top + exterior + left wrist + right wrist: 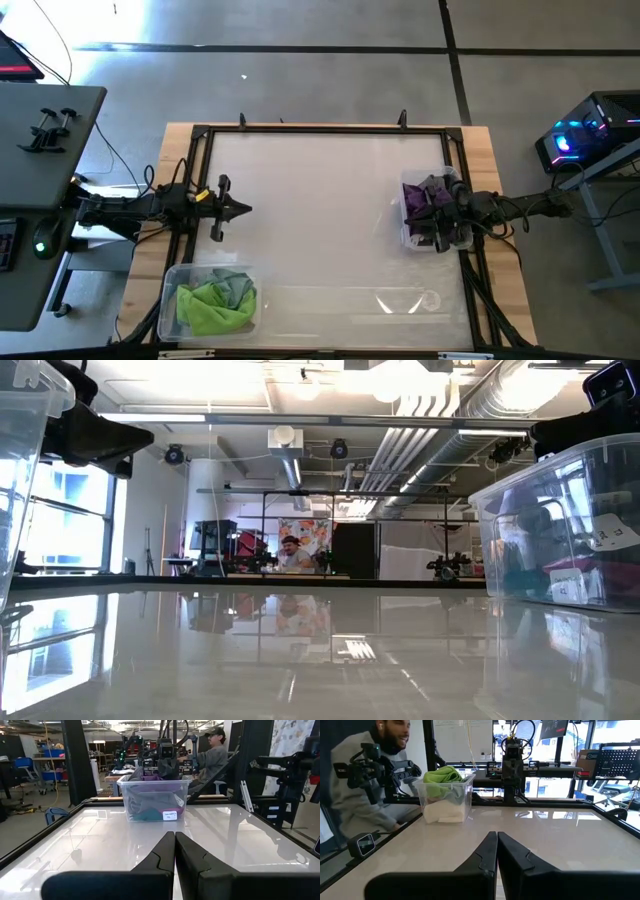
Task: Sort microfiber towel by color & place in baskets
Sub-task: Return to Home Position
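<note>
High view, from the left: the left pincer hangs over the bare bench, tips pointing toward the middle. Its wrist view shows the two fingers pressed together with nothing between them. Nearer the front-left corner stands one clear bin, holding a lime green towel heaped on a grey towel. That arm looks close to its rest pose, so it likely needs only a short, straight pull back along its own line, well apart from this bin.

Across the bench stands the smaller bin, with a purple towel and darker cloths inside. The right arm reaches over it from the bench's right edge. The right pincer is also closed and empty, its camera looking level across the bench.

No loose cloth shows on the bench, so the sorting appears finished and only the retreat is left. For the right arm, the careful way is to rise first, clear the bin's rim, and only then draw back. A low, sideways pull could clip the wall and shove or tip the light bin. Both pincers are best kept closed so no finger catches a cloth.
</note>
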